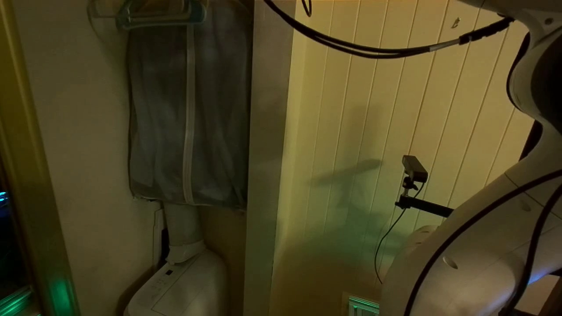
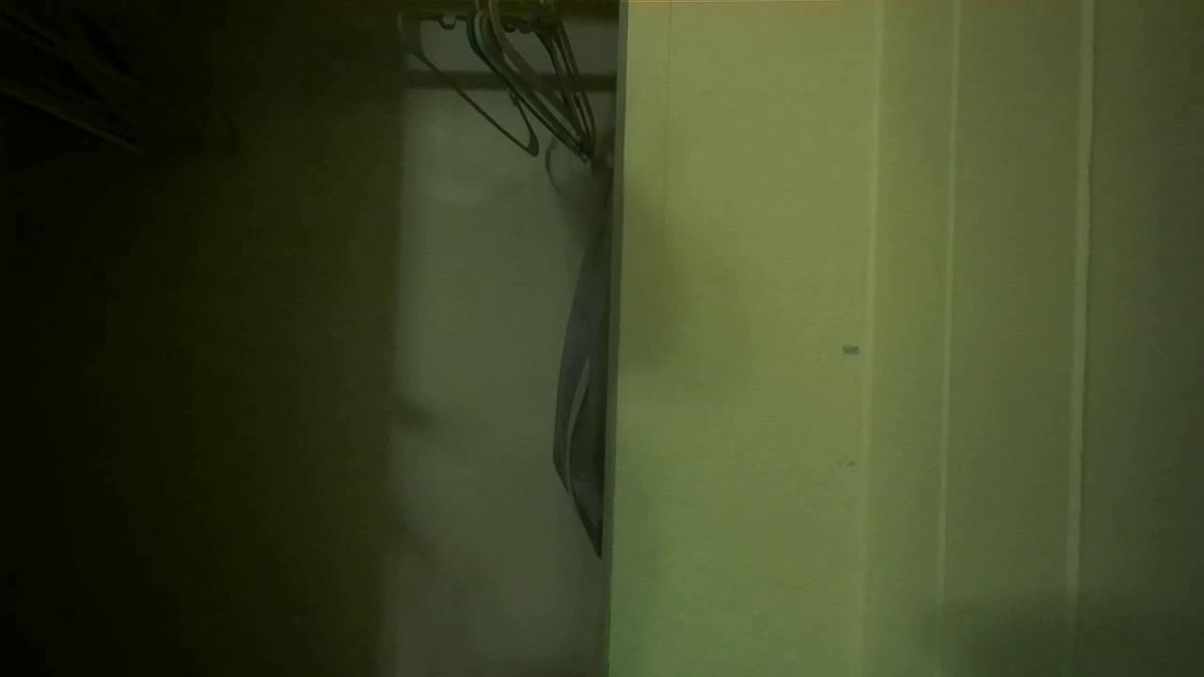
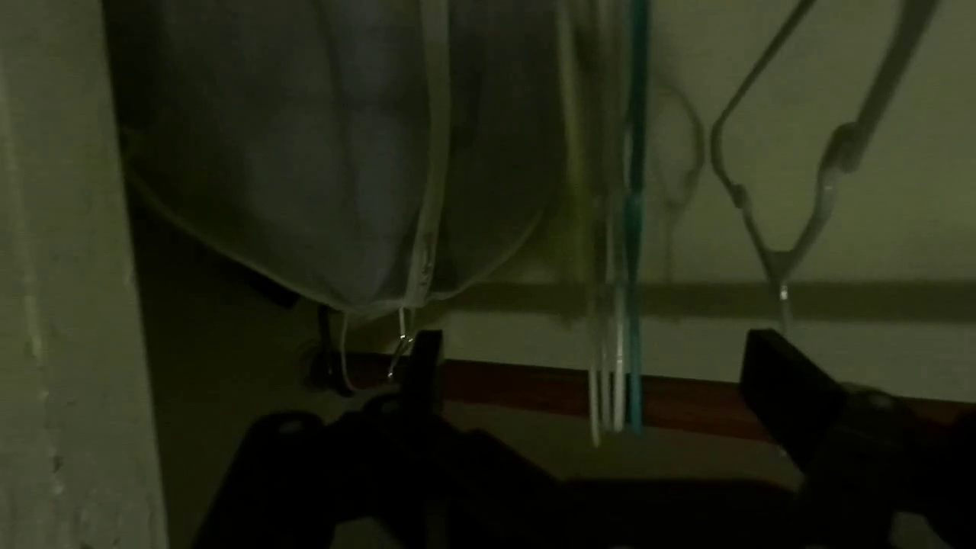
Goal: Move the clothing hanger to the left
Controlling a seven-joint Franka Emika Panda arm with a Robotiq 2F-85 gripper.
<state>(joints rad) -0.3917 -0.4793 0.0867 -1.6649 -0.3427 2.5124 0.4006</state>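
Dim closet, one reddish rod: your gripper holds two fingers wide apart, framing four bunched hangers in the wrist view; the clothing hanger, mostly hidden, pokes from one grey garment near the rod.

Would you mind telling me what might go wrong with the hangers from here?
In the wrist view, several bunched hangers line up within the open end effector; closing might catch more than one. A lone grey hanger runs partly behind a fingertip there, so it could be knocked. The grey garment bag hangs beside the bunch and could snag or swing.
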